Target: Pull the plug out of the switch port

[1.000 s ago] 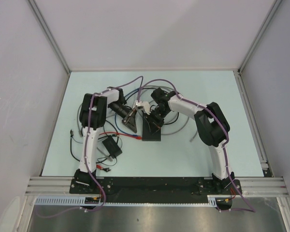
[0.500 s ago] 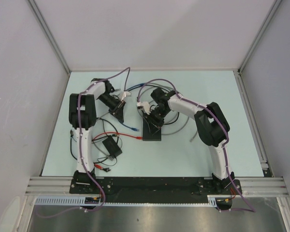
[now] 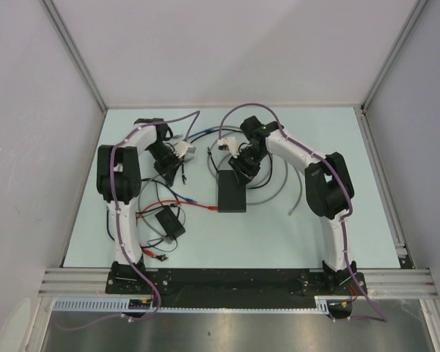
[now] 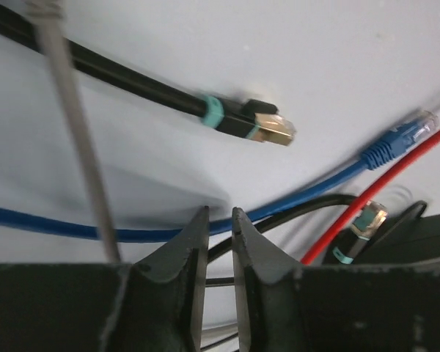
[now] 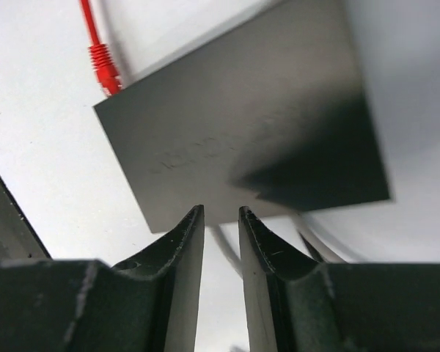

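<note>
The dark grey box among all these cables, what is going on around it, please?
The right tool is poised over the dark grey box, jaws slightly apart, holding nothing. The left tool is off to the box's left, also slightly open and empty, above the table, where a blue plug and a gold-tipped black plug lie free. Neither tool grips a plug at this moment.

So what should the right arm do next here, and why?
Probably close the right claw over the switch box. Its jaws stand slightly apart, empty, over the box's edge, and the blue plug lies loose on the table below the left claw, so the pull looks done. The port row itself is hidden.
</note>
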Robot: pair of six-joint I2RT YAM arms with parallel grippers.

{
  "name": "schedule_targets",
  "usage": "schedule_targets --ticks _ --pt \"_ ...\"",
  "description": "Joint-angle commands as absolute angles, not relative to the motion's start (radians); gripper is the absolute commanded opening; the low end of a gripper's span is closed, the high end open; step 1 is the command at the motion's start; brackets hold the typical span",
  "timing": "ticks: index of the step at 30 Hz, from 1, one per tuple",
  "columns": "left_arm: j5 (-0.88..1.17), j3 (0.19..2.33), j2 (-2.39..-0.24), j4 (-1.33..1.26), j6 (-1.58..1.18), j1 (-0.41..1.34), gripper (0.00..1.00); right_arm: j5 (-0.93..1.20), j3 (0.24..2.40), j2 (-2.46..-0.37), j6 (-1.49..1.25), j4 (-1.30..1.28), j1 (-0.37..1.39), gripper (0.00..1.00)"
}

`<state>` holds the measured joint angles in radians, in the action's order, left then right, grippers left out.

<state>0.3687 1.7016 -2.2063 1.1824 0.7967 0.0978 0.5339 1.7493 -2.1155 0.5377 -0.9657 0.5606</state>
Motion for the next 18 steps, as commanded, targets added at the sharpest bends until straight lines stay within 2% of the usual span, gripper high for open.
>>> schedule_targets --ticks 1,3,6,9,12,18 --pt "0.391 1.843 -2.164 1.146 0.818 0.091 0.29 0.526 1.810 -2.053 0.548 -1.002 0.538 0.32" --pt "0.620 1.928 -2.151 1.222 0.812 0.092 0.39 0.525 1.806 -2.030 0.517 -1.005 0.538 0.34" --pt "0.896 1.957 -2.135 1.285 0.781 0.095 0.42 0.532 1.754 -1.951 0.508 -1.008 0.538 0.38" --pt "1.059 1.878 -2.125 1.269 0.735 0.110 0.46 0.514 1.724 -1.893 0.494 -0.962 0.535 0.45" --pt "1.101 1.745 -2.108 1.166 0.662 0.135 0.47 0.546 1.715 -1.907 0.457 -0.898 0.538 0.46" --pt "1.112 1.533 -2.082 0.914 0.490 0.167 0.50 0.581 1.740 -2.003 0.420 -0.862 0.580 0.40"
